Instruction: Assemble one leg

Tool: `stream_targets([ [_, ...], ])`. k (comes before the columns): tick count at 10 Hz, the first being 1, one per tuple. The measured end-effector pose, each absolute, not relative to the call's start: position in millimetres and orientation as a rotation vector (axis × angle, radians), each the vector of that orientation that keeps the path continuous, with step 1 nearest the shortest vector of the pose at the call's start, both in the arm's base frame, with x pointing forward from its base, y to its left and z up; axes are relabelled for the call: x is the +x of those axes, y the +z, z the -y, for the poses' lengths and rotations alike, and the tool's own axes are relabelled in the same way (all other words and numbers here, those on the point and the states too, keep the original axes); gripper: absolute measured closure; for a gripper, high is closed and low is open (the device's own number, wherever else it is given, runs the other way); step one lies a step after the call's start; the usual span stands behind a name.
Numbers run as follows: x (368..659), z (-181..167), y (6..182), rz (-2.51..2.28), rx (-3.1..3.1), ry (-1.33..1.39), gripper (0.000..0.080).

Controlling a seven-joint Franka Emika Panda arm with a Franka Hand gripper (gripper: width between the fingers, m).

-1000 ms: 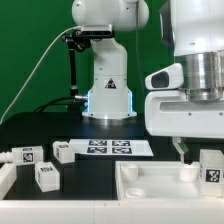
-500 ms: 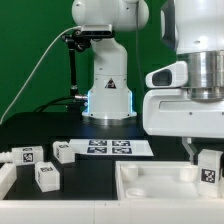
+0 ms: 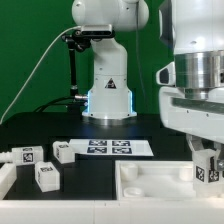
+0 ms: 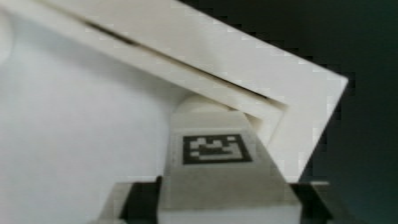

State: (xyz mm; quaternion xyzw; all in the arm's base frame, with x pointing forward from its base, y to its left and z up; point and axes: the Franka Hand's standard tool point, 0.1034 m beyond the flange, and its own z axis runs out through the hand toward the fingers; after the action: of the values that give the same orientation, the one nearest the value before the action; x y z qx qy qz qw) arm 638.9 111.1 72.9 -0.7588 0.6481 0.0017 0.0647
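A white leg [image 3: 208, 167] with a black marker tag stands upright on the large white tabletop part [image 3: 150, 182], at the exterior view's right edge. My gripper [image 3: 206, 152] has come down over it from above. In the wrist view the leg [image 4: 217, 160] fills the gap between my two dark fingers [image 4: 143, 202], which lie against both of its sides. The tabletop part [image 4: 71, 120] and its raised corner rim lie beneath. My gripper [image 4: 221, 205] is shut on the leg.
Three more white tagged legs [image 3: 25, 155] [image 3: 45, 175] [image 3: 63, 151] lie on the black table at the exterior view's left. The marker board [image 3: 110, 148] lies in the middle, in front of the robot base [image 3: 108, 95]. A green wall stands behind.
My fingers have closed on the leg. The leg has turned, and the other parts have stayed in place.
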Motion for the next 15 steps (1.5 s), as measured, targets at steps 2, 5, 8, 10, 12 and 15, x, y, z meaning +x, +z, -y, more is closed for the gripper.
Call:
stream_targets([
  [2, 640.2, -110.2, 72.8, -2.16, -2.062, 0.036, 0.0514],
  [5, 640.0, -110.7, 72.6, -2.122, -2.101, 0.033, 0.0514],
  [8, 639.8, -113.0, 72.9, -1.405, -2.643, -0.024, 0.0218],
  [10, 639.4, -114.0, 72.4, -1.274, -2.715, -0.049, 0.0163],
  [12, 640.1, -111.1, 72.4, -0.95, -2.876, -0.082, 0.0152],
  [15, 647.4, -112.8, 79.1, -0.219, -3.072, -0.11, 0.0151],
])
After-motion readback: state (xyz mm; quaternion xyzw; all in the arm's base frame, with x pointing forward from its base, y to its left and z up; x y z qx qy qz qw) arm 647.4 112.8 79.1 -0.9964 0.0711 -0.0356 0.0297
